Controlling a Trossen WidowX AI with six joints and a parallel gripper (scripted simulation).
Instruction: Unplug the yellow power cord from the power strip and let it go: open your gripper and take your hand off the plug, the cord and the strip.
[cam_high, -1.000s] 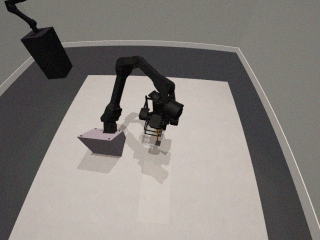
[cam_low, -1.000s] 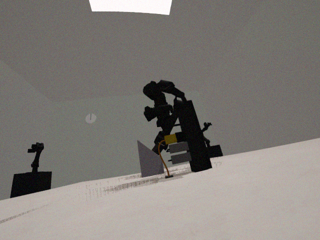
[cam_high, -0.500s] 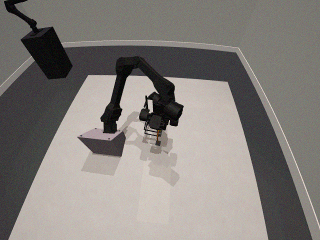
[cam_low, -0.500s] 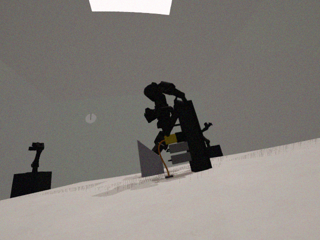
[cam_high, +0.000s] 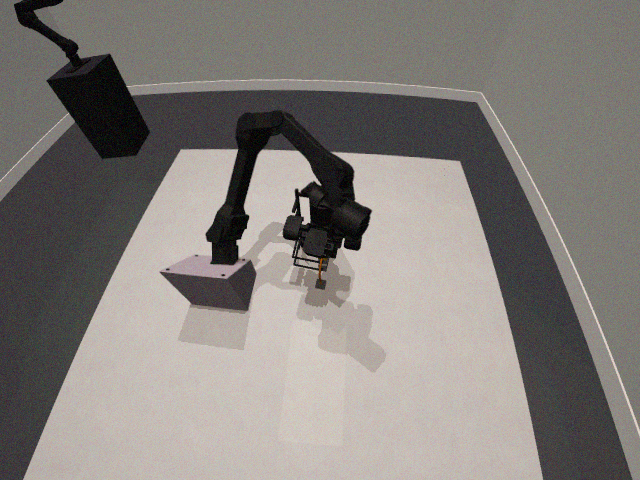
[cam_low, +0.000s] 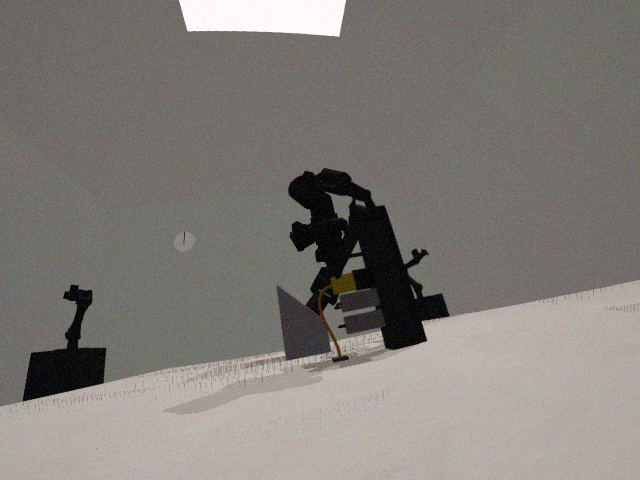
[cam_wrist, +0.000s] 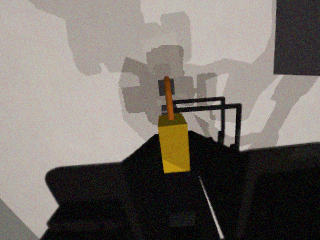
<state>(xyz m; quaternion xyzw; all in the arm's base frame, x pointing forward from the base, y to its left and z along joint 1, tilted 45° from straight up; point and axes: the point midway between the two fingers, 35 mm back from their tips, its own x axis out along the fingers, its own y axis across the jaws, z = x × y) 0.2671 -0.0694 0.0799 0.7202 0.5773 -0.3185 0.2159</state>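
"What's in the middle?"

"A yellow plug, with the fingers of the black gripper closed in on its two sides."

"And the orange cord?"

"It runs from the plug's far end up to a small dark block."

"Anything beside it?"

"Thin black bars, just right of the cord in the picture. Grey shadows spread over the pale surface."
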